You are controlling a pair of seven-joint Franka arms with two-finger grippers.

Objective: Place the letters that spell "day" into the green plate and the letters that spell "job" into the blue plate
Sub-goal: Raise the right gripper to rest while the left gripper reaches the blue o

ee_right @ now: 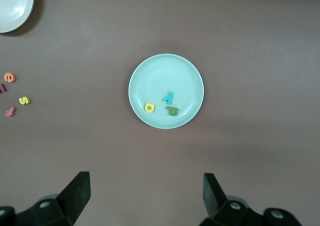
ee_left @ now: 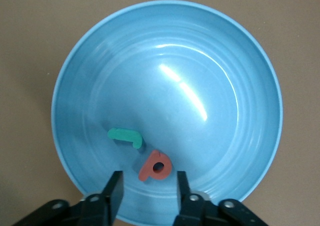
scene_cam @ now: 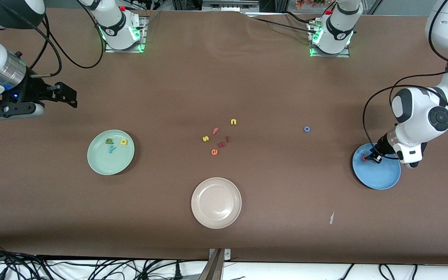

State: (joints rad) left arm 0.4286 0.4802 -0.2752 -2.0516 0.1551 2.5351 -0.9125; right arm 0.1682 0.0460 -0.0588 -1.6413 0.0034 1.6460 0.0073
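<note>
Here, left gripper (scene_cam: 372, 158) low over the blue plate (scene_cam: 383, 181), at the left arm's end of the table; fingers (ee_left: 114, 188) parted and clear of the coral-red b (ee_left: 155, 166) lying flat between them on the plate floor — released, not grasped. Teal j (ee_left: 125, 136) just beside the b, also in the blue plate. Blue ring-shaped o (scene_cam: 307, 129) alone on the bare table, between that plate and the loose letters. Green plate (scene_cam: 99, 165) toward the right arm's end, holding the dark green d (scene_cam: 109, 141), yellow a (scene_cam: 123, 142) and teal y (scene_cam: 111, 149), close together. Right gripper (scene_cam: 62, 95) waiting high over bare table, jaws spread wide, holding nothing. Mid-table: yellow n (scene_cam: 233, 122), yellow s (scene_cam: 205, 138), pink f (scene_cam: 215, 130), orange e (scene_cam: 214, 152). Beige plate (scene_cam: 202, 216) nearer to the front camera than this cluster.
</note>
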